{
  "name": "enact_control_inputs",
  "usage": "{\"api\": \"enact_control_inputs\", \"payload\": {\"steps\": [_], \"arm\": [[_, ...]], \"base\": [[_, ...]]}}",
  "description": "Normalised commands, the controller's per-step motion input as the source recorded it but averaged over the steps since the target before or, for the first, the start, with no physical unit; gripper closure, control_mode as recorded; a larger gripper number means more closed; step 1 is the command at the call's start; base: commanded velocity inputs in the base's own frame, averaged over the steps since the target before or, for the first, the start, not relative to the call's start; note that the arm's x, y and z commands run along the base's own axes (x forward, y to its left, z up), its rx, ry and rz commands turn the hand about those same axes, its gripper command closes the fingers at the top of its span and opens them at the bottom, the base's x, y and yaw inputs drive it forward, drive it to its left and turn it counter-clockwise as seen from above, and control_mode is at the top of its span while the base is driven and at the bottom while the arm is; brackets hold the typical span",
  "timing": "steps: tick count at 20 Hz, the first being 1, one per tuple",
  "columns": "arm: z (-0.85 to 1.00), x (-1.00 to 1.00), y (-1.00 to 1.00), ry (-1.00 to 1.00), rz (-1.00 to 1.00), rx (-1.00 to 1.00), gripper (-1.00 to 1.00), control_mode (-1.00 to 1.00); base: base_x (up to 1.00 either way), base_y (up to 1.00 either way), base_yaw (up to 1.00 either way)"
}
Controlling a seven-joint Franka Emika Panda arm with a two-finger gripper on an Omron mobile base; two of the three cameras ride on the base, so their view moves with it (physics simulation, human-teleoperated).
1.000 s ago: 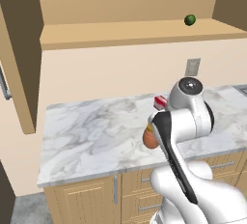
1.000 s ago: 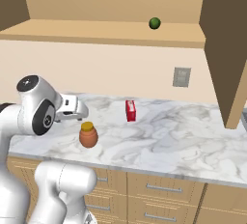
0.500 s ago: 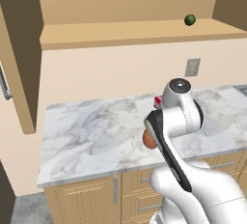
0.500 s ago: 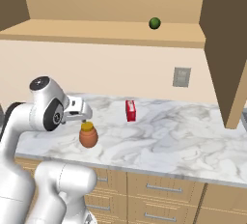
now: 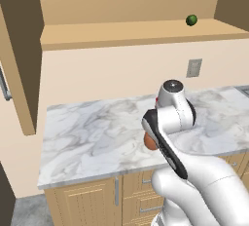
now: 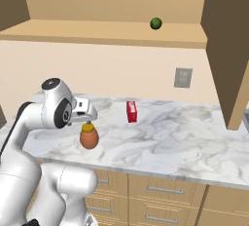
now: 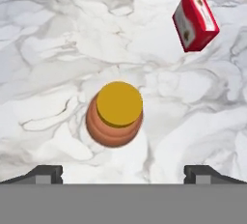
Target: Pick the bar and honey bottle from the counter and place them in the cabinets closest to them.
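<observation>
The honey bottle (image 7: 115, 117) is a squat orange-brown bottle with a yellow cap, standing upright on the white marble counter (image 7: 58, 49). In the hand view it sits straight below my gripper (image 7: 123, 172), between the two dark fingertips (image 7: 46, 174), which stand wide apart and touch nothing. From the right base view my gripper (image 6: 87, 121) hovers just above the bottle's (image 6: 89, 138) cap. The arm covers most of the honey bottle (image 5: 150, 142) in the left base view. The bar is the red box on the counter. The wall cabinets (image 6: 97, 30) stand open above the counter.
A chunky red box (image 7: 195, 21) (image 6: 131, 111) stands on the counter beyond the bottle. A small green ball (image 6: 155, 23) (image 5: 191, 20) rests on the cabinet shelf. Open cabinet doors (image 6: 226, 49) (image 5: 19, 59) hang at either side. A wall outlet (image 6: 182, 77) sits behind the counter.
My arm has swung forward and lowered my hand until it hangs directly over the honey bottle. The jaws stayed open. The bottle and the red box have not moved.
</observation>
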Motion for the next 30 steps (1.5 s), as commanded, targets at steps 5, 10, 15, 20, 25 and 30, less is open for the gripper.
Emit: {"api": "enact_control_inputs", "payload": {"steps": [5,10,15,20,25,30], "arm": [[-0.28,0.36,0.0,0.04,0.0,0.0,-1.0,-1.0],[-0.31,0.31,0.0,0.02,0.0,0.0,-1.0,-1.0],[-0.22,0.2,0.04,0.0,0.0,0.0,-1.0,-1.0],[-0.18,0.13,0.05,-0.01,0.0,0.0,-1.0,-1.0],[-0.24,0.02,-0.03,0.0,0.0,0.01,-1.0,-1.0],[-0.21,0.0,-0.1,0.0,0.0,0.04,-1.0,-1.0]], "base": [[0.0,0.0,0.0],[0.0,0.0,0.0],[0.0,0.0,0.0],[0.0,0.0,0.0],[0.0,0.0,0.0],[0.0,0.0,0.0]]}}
